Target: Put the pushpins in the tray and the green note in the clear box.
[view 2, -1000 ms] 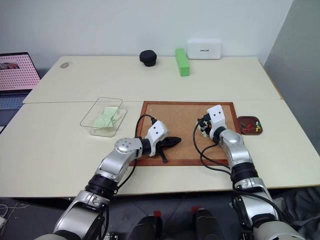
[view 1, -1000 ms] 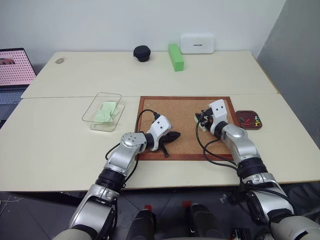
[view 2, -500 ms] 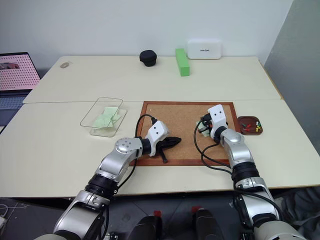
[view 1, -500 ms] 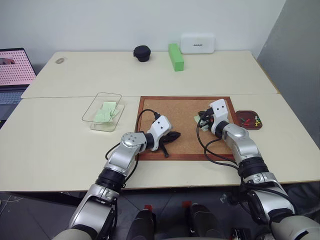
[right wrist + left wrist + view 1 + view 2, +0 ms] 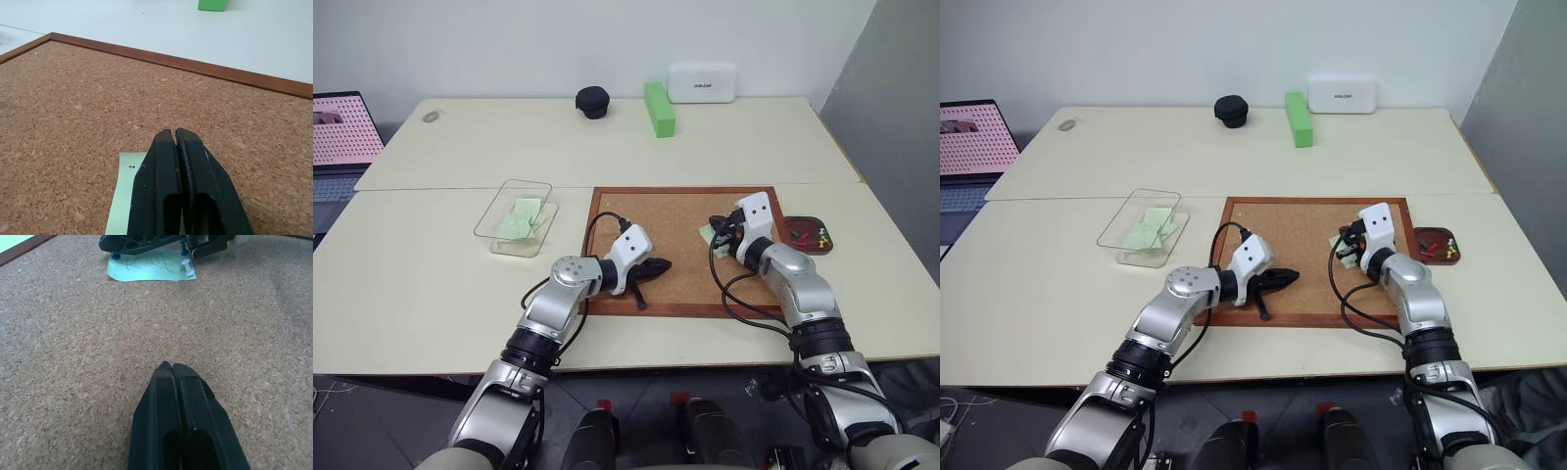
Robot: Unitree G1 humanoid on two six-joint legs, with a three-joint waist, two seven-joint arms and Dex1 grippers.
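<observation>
R gripper [image 5: 175,131]: jaws pressed together, nothing visible between them, tips directly over green note [image 5: 150,270] on corkboard [image 5: 675,211], right part. L gripper [image 5: 172,366]: jaws together, empty, over board's left-near area, note well beyond. White pushpin [image 5: 187,268] at note's corner.

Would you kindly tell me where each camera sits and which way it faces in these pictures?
Left and right eye views: on the head, looking forward and down at the corkboard, clear box and tray; both arms show.
Left wrist view: on the left arm, looking along the shut left claw across the cork at the green note.
Right wrist view: on the right arm, looking along the shut right claw over the same note.
Shared: both wrist views show the note and cork.
</observation>
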